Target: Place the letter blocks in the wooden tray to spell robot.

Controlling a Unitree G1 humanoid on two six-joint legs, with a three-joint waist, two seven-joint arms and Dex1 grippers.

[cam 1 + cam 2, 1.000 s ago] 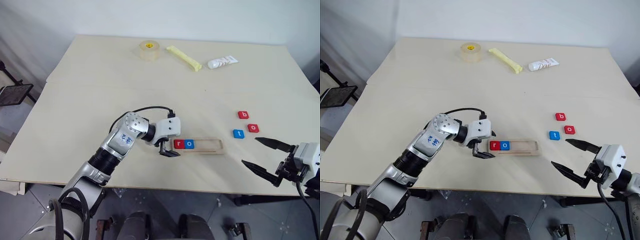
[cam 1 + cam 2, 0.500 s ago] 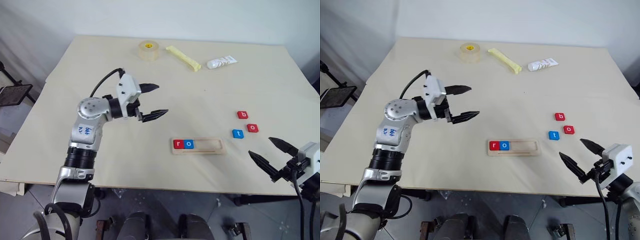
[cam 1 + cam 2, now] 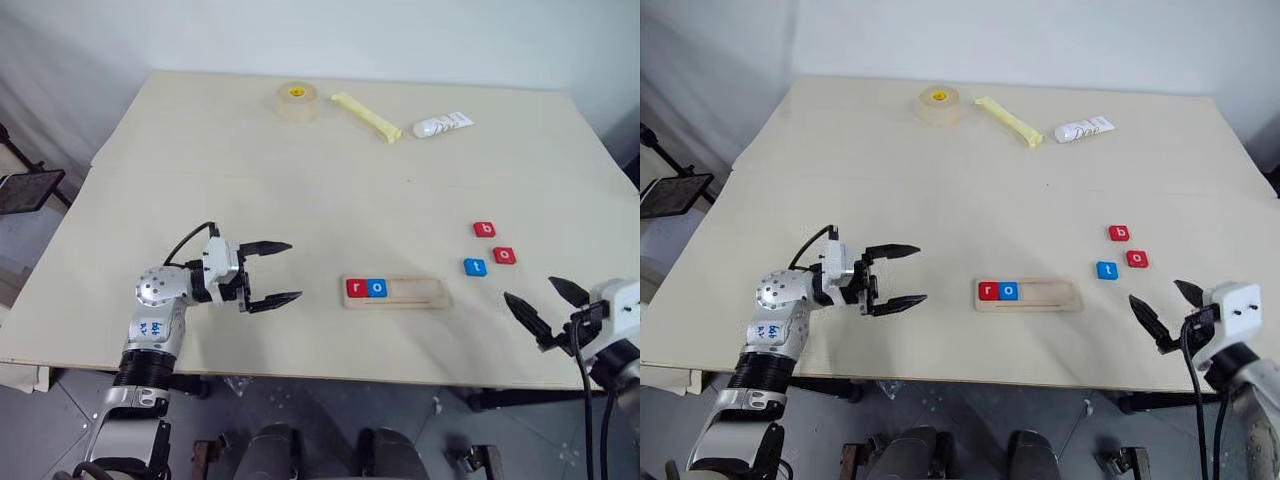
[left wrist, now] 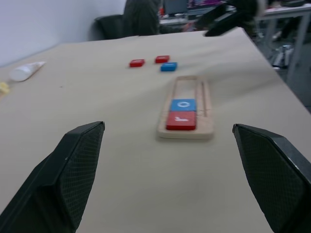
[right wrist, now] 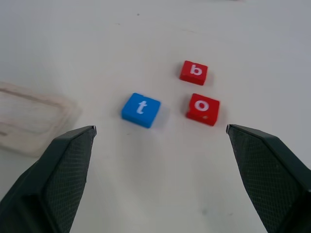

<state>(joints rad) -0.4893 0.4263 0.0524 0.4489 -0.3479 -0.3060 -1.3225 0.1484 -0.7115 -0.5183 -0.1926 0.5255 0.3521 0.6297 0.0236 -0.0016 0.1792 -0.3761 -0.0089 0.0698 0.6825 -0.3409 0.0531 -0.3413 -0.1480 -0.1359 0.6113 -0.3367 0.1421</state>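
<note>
Nearest us, left gripper (image 3: 271, 271) and right gripper (image 3: 548, 305) hover at the tabletop's (image 3: 200, 150) front edge, jaws spread, holding nothing. Between them we note the wooden tray (image 3: 396, 292), red r block (image 3: 357, 288) and blue o block (image 3: 377, 288) at its left end. Beyond the right gripper: blue t block (image 3: 476, 267), red o block (image 3: 505, 255), red b block (image 3: 484, 229), loose.

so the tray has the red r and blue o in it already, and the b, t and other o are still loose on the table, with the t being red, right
Not quite: the loose t block is blue, not red, as the right wrist view shows. The rest holds: the wooden tray has the red r and blue o, and the red b and red o lie loose on the table.
</note>
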